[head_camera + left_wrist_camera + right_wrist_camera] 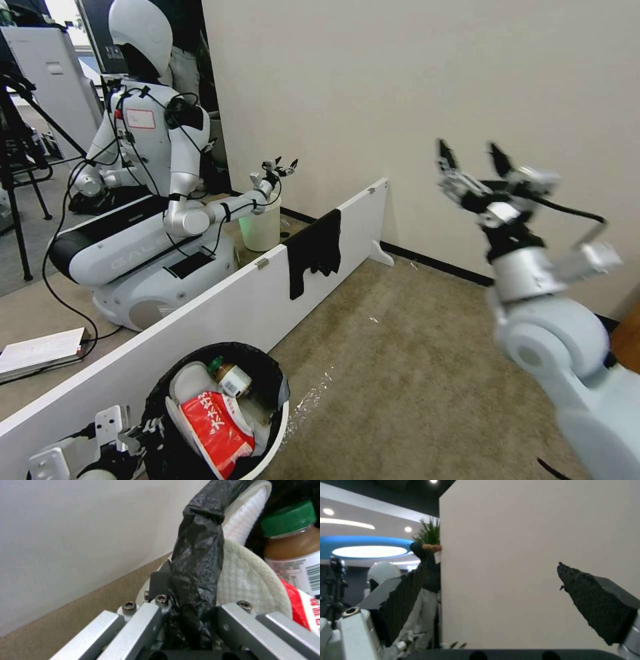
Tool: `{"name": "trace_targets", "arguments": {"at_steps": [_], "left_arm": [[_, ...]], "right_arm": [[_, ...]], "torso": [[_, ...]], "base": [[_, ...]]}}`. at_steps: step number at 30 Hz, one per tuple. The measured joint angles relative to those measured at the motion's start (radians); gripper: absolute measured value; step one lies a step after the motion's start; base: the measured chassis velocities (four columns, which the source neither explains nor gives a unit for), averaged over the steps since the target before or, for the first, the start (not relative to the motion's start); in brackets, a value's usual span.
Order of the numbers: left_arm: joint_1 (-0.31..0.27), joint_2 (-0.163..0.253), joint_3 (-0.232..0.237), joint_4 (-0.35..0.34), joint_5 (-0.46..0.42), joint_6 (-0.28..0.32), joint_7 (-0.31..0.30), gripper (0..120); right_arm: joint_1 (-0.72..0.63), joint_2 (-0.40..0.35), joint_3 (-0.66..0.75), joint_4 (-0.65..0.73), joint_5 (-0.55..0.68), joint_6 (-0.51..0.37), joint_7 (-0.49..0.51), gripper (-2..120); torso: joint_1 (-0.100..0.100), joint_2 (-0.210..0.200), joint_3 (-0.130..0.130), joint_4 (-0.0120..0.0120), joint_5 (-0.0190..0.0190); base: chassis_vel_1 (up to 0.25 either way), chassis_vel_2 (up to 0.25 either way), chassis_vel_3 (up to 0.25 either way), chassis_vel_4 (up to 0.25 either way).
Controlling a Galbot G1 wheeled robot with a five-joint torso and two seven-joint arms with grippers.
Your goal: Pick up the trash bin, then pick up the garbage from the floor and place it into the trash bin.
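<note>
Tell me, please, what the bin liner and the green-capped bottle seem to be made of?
The bin liner looks like thin black plastic film: crinkled and faintly glossy. The green-capped bottle seems clear plastic or glass, showing brown liquid; its cap looks like matte moulded plastic.

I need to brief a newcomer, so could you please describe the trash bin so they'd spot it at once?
Follow the low white board to its near end. The trash bin stands there, round, white and black-lined, gripped by the left tool. Unlike the pale bucket beyond, it holds litter.

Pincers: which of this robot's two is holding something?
The left pincer, clamped on the trash bin rim and its black bag; the right pincer is raised, open and empty.
</note>
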Motion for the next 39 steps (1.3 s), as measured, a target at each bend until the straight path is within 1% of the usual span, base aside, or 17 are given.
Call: {"name": "trace_targets", "arguments": {"at_steps": [1,2,4,5,6,7,8,9,10,13,15,16,19,30,39], "left_arm": [[0.004,-0.004,0.000,-0.002,0.013,0.000,0.006,1],[0.004,-0.004,0.000,-0.002,0.013,0.000,0.006,1],[0.015,-0.011,0.001,-0.005,0.045,0.000,0.020,1],[0.015,-0.011,0.001,-0.005,0.045,0.000,0.020,1],[0.019,-0.015,0.003,-0.007,0.057,-0.001,0.026,1],[0.020,-0.018,0.003,-0.007,0.068,-0.002,0.031,1],[0.020,-0.018,0.003,-0.007,0.068,-0.002,0.031,1],[0.020,-0.022,0.005,-0.007,0.085,-0.007,0.039,1],[0.020,-0.024,0.008,-0.007,0.097,-0.010,0.045,1],[0.020,-0.027,0.011,-0.006,0.108,-0.012,0.051,1],[0.020,-0.035,0.017,-0.003,0.132,-0.017,0.062,1],[0.020,-0.035,0.017,-0.003,0.132,-0.017,0.062,1],[0.026,-0.044,0.027,-0.002,0.156,-0.022,0.074,1],[0.030,-0.048,0.035,-0.012,0.151,-0.023,0.077,1],[0.027,-0.051,0.043,-0.015,0.147,-0.023,0.085,1]], "right_arm": [[-0.041,0.010,0.021,0.014,-0.029,0.006,-0.007,100],[-0.041,0.010,0.021,0.014,-0.029,0.006,-0.007,100],[-0.145,0.038,0.071,0.041,-0.104,0.022,-0.022,100],[-0.145,0.038,0.071,0.041,-0.104,0.022,-0.022,100],[-0.209,0.053,0.101,0.053,-0.155,0.040,-0.034,99],[-0.247,0.062,0.113,0.057,-0.181,0.049,-0.039,99],[-0.247,0.062,0.113,0.057,-0.181,0.049,-0.039,99],[-0.299,0.075,0.125,0.064,-0.218,0.063,-0.045,99],[-0.334,0.089,0.133,0.068,-0.252,0.072,-0.049,99],[-0.363,0.107,0.136,0.070,-0.286,0.081,-0.053,99],[-0.426,0.154,0.133,0.072,-0.367,0.094,-0.056,99],[-0.426,0.154,0.133,0.072,-0.367,0.094,-0.056,99],[-0.480,0.199,0.119,0.055,-0.452,0.114,-0.056,99],[-0.525,0.262,0.102,0.033,-0.504,0.128,-0.049,98],[-0.536,0.277,0.118,0.024,-0.514,0.136,-0.048,98]], "torso": [[0.000,0.000,0.000,-0.0001,-0.0001],[0.000,0.000,0.000,-0.0001,-0.0001],[0.000,0.000,0.000,-0.0002,-0.0001],[0.000,0.000,0.000,-0.0002,-0.0001],[0.000,0.000,0.000,0.0006,-0.0006],[0.000,0.000,0.000,-0.0003,-0.0003],[0.000,0.000,0.000,-0.0003,-0.0003],[0.000,0.000,0.000,0.0002,0.0000],[0.000,0.000,0.000,-0.0003,-0.0004],[0.000,0.000,0.000,-0.0001,-0.0004],[0.000,0.000,0.000,0.0001,-0.0004],[0.000,0.000,0.000,0.0001,-0.0004],[0.000,0.000,0.000,0.0000,-0.0003],[0.000,0.000,0.000,0.0000,-0.0003],[0.000,0.000,0.000,0.0001,-0.0003]], "base": [[0.000,0.000,0.000,0.000],[0.000,0.000,0.000,0.000],[0.000,0.000,0.000,0.000],[0.000,0.000,0.000,0.000],[0.000,0.000,0.000,0.000],[0.000,0.000,0.000,0.000],[0.000,0.000,0.000,0.000],[0.000,0.000,0.000,0.000],[0.000,0.000,0.000,0.000],[0.000,0.000,0.000,0.000],[0.000,0.000,0.000,0.000],[0.000,0.000,0.000,0.000],[0.000,0.000,0.000,0.000],[0.000,0.000,0.000,0.000],[0.000,0.000,0.000,0.000]]}}
